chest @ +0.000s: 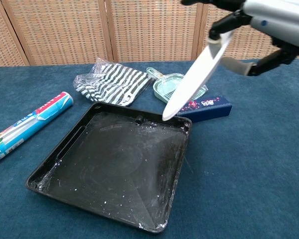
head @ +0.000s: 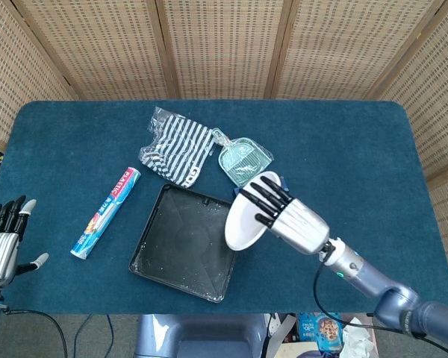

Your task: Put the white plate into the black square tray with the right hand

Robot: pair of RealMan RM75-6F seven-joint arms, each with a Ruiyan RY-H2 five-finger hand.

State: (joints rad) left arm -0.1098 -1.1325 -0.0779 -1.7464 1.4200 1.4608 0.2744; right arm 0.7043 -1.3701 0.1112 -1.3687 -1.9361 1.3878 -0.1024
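My right hand (head: 287, 216) grips the white plate (head: 246, 215) and holds it in the air, steeply tilted, its lower edge over the right rim of the black square tray (head: 181, 246). In the chest view the white plate (chest: 197, 77) hangs edge-down above the tray's far right corner, and the black square tray (chest: 70, 154) lies empty with white specks on it. Part of the right hand (chest: 261, 17) shows at the top right. My left hand (head: 1, 242) hovers at the left table edge, fingers apart, holding nothing.
A plastic-wrap roll (head: 104, 212) lies left of the tray. Behind the tray are a striped bag (head: 178, 145), a green dustpan (head: 243, 160) and a dark blue box (chest: 204, 107) that the plate partly hides in the head view. The blue table's front edge is close below the tray.
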